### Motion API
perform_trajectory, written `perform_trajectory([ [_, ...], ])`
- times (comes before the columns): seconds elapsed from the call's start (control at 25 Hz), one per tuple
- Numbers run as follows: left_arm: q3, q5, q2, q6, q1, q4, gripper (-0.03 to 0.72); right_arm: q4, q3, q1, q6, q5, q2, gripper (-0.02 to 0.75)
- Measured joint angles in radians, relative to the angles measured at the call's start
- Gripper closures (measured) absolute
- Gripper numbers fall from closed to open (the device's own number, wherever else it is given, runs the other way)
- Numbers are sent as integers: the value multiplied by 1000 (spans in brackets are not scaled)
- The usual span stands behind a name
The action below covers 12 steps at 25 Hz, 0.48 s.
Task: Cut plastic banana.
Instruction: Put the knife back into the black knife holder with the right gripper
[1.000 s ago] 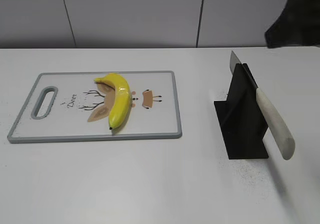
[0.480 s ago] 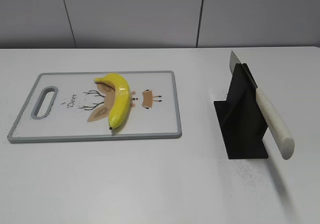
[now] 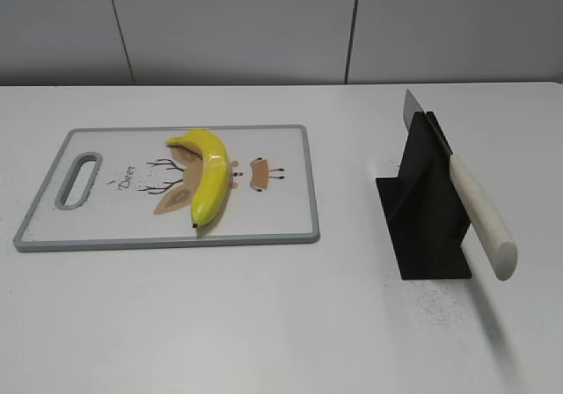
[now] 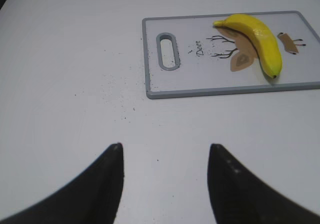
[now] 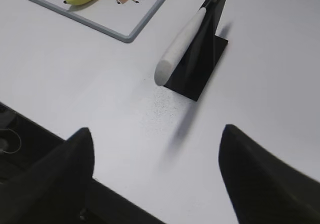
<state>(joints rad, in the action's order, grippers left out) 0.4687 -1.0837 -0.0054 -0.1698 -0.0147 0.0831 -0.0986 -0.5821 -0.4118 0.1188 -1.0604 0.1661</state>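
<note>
- Change since a second ago: the dark arm shape has left the exterior view's top right corner, beyond the black stand (image 3: 424,207).
- Knife (image 3: 471,205) rests untouched in that stand; no cutting has begun.
- Banana (image 3: 208,172) lies on the cutting board (image 3: 273,218), well left of the stand.
- Left pincer (image 4: 165,151) and right pincer (image 5: 156,139) both gape apart over the tabletop (image 3: 264,324), holding nothing.

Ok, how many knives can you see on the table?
1. The knife rests slanted in the black stand, right of the board, handle toward the camera. No other knife shows in any view.
</note>
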Motion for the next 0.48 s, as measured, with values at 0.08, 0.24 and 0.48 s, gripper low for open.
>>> perform_trajectory([
  [0.08,0,0,0,0,0,0,162,-16,39,0,1,0,-60,149],
  [0.24,0,0,0,0,0,0,162,-22,75,0,1,9,-132,149],
  [0.48,0,1,0,0,1,0,162,-35,78,0,1,9,-172,150],
])
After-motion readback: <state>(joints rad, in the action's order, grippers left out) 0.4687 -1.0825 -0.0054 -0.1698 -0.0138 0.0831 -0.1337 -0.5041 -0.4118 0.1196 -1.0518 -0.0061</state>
